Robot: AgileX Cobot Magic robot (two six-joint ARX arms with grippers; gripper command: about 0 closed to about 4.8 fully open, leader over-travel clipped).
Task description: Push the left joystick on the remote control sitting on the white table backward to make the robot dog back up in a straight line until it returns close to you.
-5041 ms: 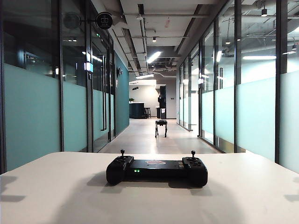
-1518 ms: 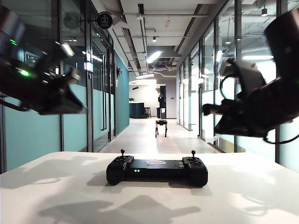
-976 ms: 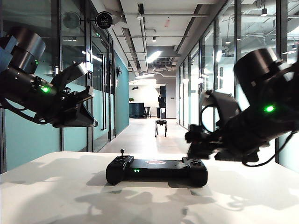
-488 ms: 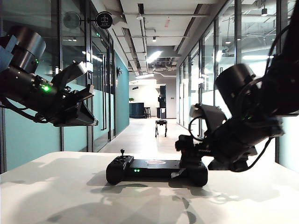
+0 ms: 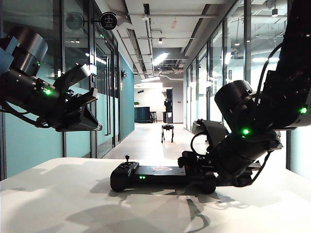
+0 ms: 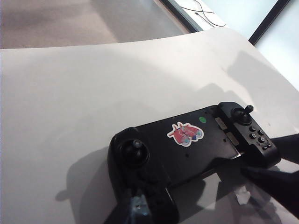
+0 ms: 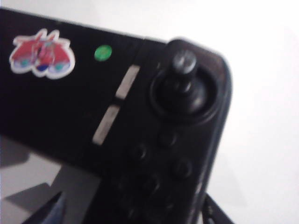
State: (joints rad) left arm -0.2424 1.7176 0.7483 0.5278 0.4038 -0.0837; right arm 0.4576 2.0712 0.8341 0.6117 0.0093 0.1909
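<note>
A: Where was the remote (image 5: 163, 177)?
B: Centre frame, on the table (image 5: 73, 204). The right gripper (image 5: 193, 166), fingers spread, straddled its right end; the left gripper (image 5: 90, 114) hung upper left, shut.

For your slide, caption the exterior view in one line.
Right gripper low at the remote control's right end; left gripper raised.

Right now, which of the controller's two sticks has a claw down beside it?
The right stick: the right claw sits low at that end of the remote control. The left joystick stands clear.
</note>
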